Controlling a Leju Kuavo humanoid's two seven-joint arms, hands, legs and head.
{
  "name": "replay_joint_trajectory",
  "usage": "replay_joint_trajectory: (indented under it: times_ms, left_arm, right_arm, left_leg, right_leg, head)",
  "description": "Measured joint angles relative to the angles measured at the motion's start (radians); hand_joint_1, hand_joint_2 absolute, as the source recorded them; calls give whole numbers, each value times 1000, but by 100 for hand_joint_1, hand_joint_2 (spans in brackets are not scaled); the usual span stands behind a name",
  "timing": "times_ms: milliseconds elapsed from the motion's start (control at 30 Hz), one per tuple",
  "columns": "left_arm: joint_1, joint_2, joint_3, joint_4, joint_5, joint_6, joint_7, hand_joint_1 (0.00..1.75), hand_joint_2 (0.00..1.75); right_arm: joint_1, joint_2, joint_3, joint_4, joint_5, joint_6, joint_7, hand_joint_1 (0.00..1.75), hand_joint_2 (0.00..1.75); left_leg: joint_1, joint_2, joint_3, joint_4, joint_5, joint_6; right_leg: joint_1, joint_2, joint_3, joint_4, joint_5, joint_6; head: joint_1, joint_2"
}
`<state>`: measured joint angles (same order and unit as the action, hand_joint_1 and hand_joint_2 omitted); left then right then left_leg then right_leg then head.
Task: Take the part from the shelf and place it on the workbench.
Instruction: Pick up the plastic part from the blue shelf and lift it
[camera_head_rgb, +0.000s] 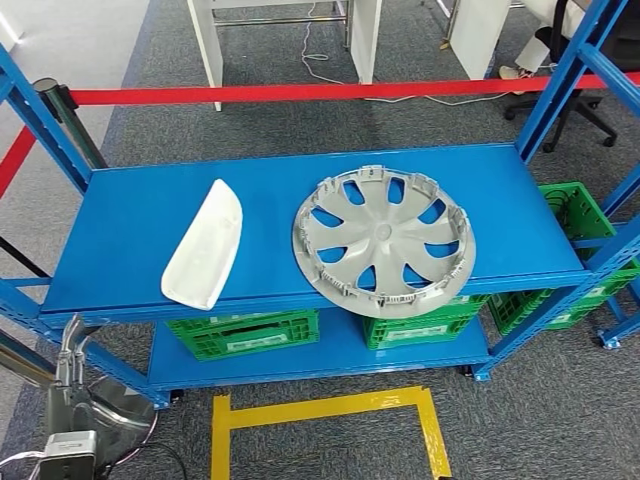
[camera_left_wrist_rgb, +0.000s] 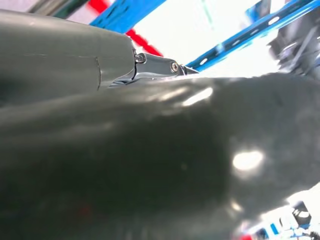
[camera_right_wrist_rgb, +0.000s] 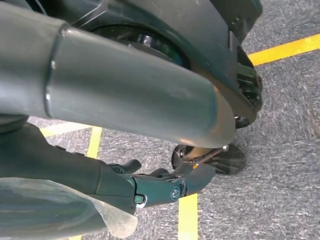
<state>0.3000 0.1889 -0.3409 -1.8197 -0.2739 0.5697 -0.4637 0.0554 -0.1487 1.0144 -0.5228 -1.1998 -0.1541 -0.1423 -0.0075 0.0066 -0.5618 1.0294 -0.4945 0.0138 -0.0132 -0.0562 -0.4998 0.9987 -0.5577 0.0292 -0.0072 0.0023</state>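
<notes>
On the blue shelf (camera_head_rgb: 136, 215), going left to right, a white curved part (camera_head_rgb: 203, 246) is seen lying at the near left of the top deck, its near end reaching the front edge, and a silver hubcap (camera_head_rgb: 383, 240) is seen to its right, well apart from it, with its near rim jutting past the front lip; green crates (camera_head_rgb: 245, 332) are stored on the lower deck, and a red barrier tape (camera_head_rgb: 302, 92) is stretched across behind the shelf. Neither part has been taken yet, and which of the two is meant cannot be told from the task sentence, so a wrong pick is judged a risk; the hubcap, overhanging as it does, is judged likely to tip or slide off the edge if it is nudged by an arm reaching past it; the white part, smooth and shallow, is judged prone to slipping out of a loose grasp; the blue upright at the left could be struck by the left arm as it is raised. The left hand (camera_left_wrist_rgb: 158, 160) is seen very close and blurred in its wrist view, so its state cannot be told; the right hand (camera_right_wrist_rgb: 166, 185) is seen hanging above the grey carpet (camera_right_wrist_rgb: 286, 165) and yellow floor tape (camera_right_wrist_rgb: 188, 217), its fingers loosely extended, nothing held or touched.
</notes>
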Motion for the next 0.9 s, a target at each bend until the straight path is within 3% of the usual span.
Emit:
replay_joint_trajectory:
  times_ms: [567, 700, 900]
  left_arm:
    - [-16, 13, 17, -15, -165, 52, 52, 0, 0]
    - [-43, 22, 36, 4, -335, 82, 159, 0, 175]
    - [-80, 42, 84, 83, -447, 82, 261, 0, 175]
  right_arm:
    - [3, -21, 51, -36, -25, -34, 10, 0, 0]
    - [2, -27, 70, -48, -31, -49, 21, 0, 0]
    - [-5, -48, 111, -55, -30, -5, 32, 0, 0]
  left_leg:
    - [0, 0, 0, 0, 0, 0]
    - [0, 0, 0, 0, 0, 0]
    - [0, 0, 0, 0, 0, 0]
  right_leg:
    - [0, 0, -1, 0, 0, 0]
    - [0, 0, 0, 0, 0, 0]
    - [0, 0, 2, 0, 0, 0]
  head:
    - [0, 0]
    - [0, 0]
    - [0, 0]
